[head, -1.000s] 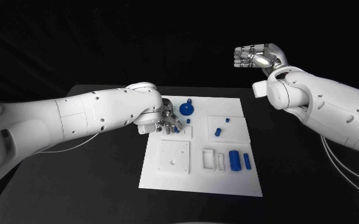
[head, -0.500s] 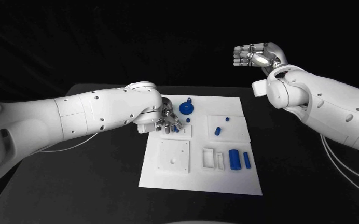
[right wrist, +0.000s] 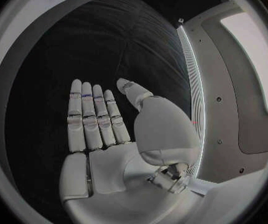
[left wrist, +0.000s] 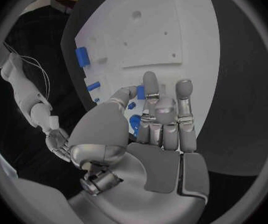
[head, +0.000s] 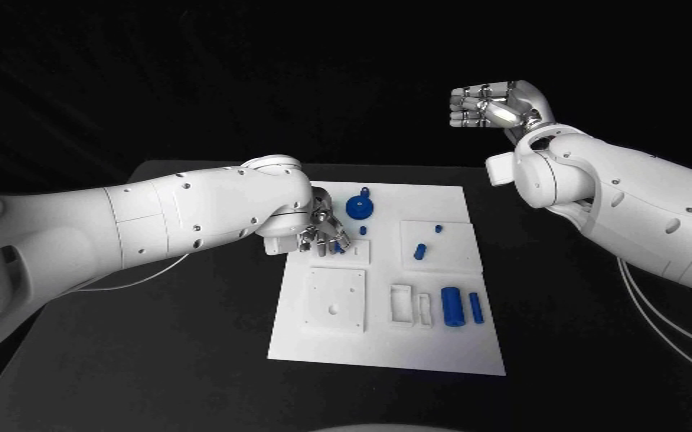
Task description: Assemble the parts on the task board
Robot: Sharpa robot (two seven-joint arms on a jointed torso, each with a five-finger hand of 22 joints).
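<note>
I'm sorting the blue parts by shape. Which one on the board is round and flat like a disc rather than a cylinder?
The blue disc near the task board's far edge, just beyond the left robot hand. The other blue parts are mostly cylinders.

The setting is a robotics laboratory test cell, indicated by a black table (head: 188, 332) against a black backdrop, a white task board (head: 389, 347) with machined recesses and small blue parts (head: 451, 307), and exposed arm cabling.
</note>
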